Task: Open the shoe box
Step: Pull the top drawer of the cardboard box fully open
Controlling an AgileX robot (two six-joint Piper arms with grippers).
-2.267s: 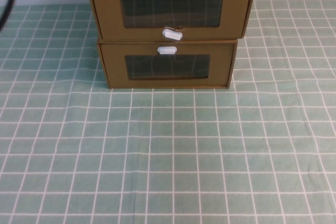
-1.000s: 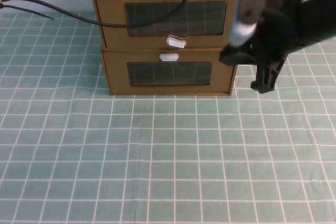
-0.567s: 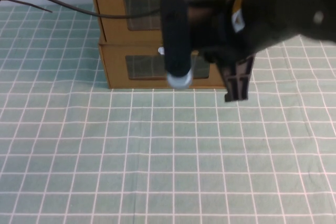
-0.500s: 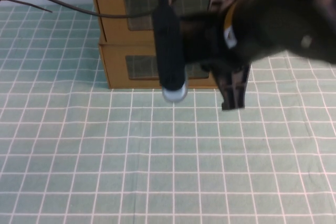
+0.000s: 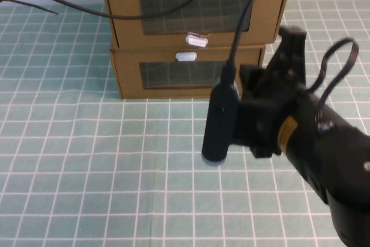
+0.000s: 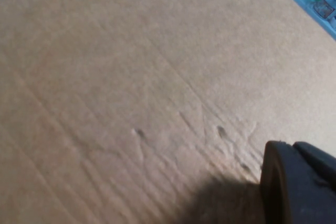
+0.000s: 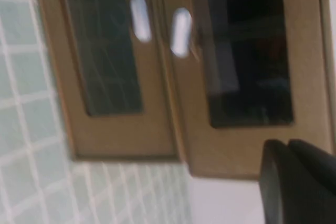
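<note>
cloth [image 5: 87,172]: two shoe boxes [image 5: 191,4], right tool [image 5: 291,34] before, left tool [image 6: 296,182] atop

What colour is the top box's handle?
White handle, best in the high view. Right end effector beside boxes; left end effector over cardboard.

Matte-black right arm [image 5: 324,143], a yellow-orange mark on its casing, carries a black cylinder [image 5: 219,122] tipped pale grey and trailing black cables [image 5: 243,27]. Its dark right gripper [image 5: 291,36] hangs over the tabletop [image 5: 87,172], right side; the black, rounded left gripper [image 6: 296,182] sits close to cardboard [image 6: 131,77].
</note>
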